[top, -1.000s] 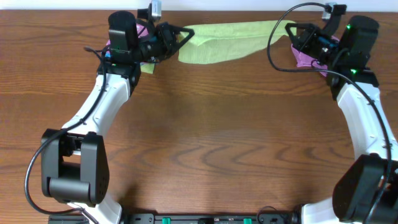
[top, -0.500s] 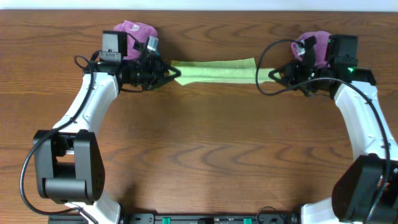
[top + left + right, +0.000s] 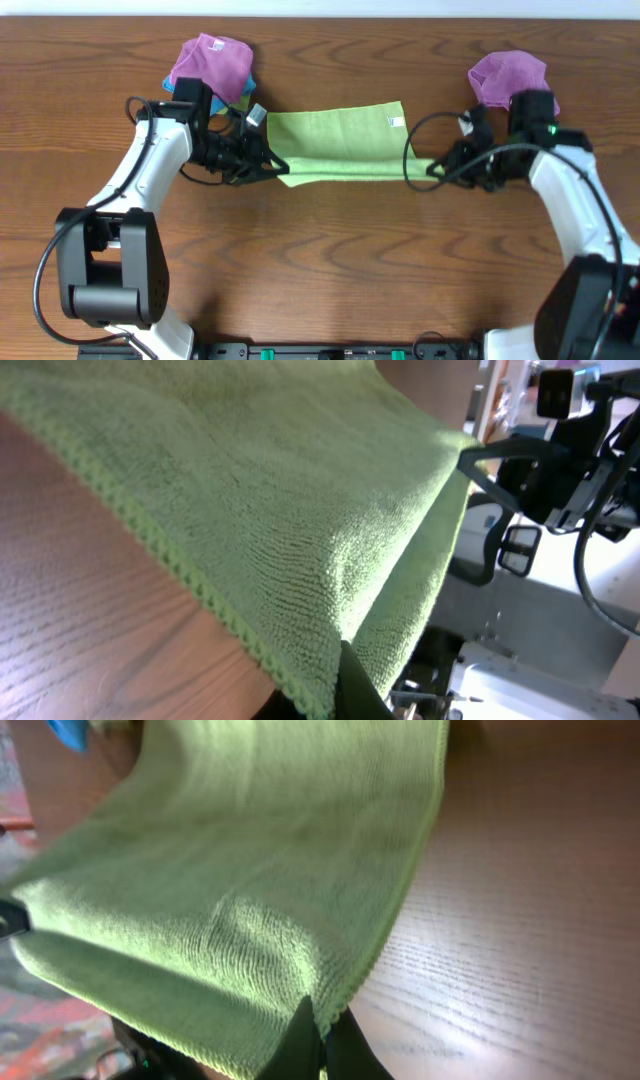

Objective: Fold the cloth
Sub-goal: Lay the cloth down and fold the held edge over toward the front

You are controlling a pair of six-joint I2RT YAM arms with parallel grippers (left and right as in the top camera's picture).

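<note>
The lime-green cloth is stretched between my two grippers over the back half of the table, its far part lying on the wood and its near edge lifted. My left gripper is shut on the cloth's near left corner. My right gripper is shut on the near right corner. In the left wrist view the cloth fills the middle of the frame and runs down into the dark fingers. The right wrist view shows the cloth pinched between the fingers at its hemmed edge.
A purple cloth lies at the back left on top of a blue cloth. Another purple cloth lies at the back right. Brown wooden table stretches toward the front.
Both grippers have pulled the cloth from the table's back edge toward the front. It has spread from a narrow bunched strip into a wider sheet, and the purple cloths are now uncovered.
</note>
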